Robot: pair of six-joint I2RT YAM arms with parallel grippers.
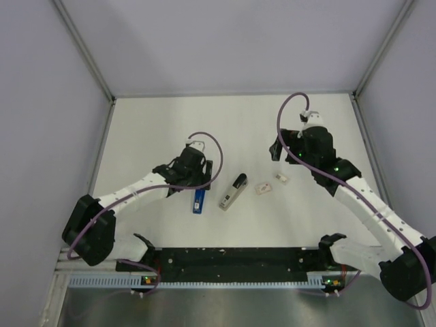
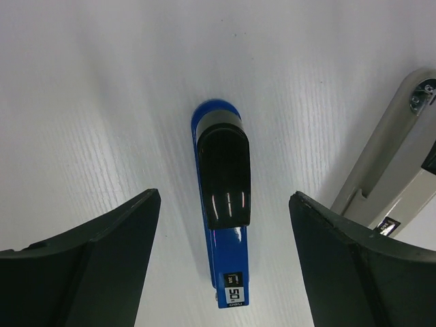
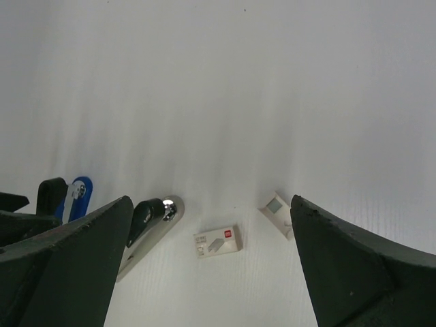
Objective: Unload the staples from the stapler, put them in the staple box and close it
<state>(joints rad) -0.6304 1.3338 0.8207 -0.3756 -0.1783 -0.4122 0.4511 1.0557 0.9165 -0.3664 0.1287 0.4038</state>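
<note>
Far left, the left arm reaches from its base out over the matte white table [image 1: 157,129], faintly ribbed in the wrist view, with its wrist pitched down. The left gripper [image 2: 223,195] is spread wide, its 2 dark, blunt fingers [image 2: 102,252] standing apart on either side of the blue stapler [image 2: 228,272]. That stapler lies flat and closed, a long glossy blue body under a rounded black cap that catches the light, with a small label at 1 end. The staples themselves cannot be made out. Just to its right lies a grey stapler [image 1: 232,191], slim, smooth and angled, with a black top. Further right are 2 small whitish boxes [image 1: 263,188] [image 1: 281,178], side by side but not touching. On the right, the right arm is bent at the elbow, and the right gripper [image 3: 211,199] hangs with its fingers wide apart, holding nothing, near the 2 boxes.
</note>
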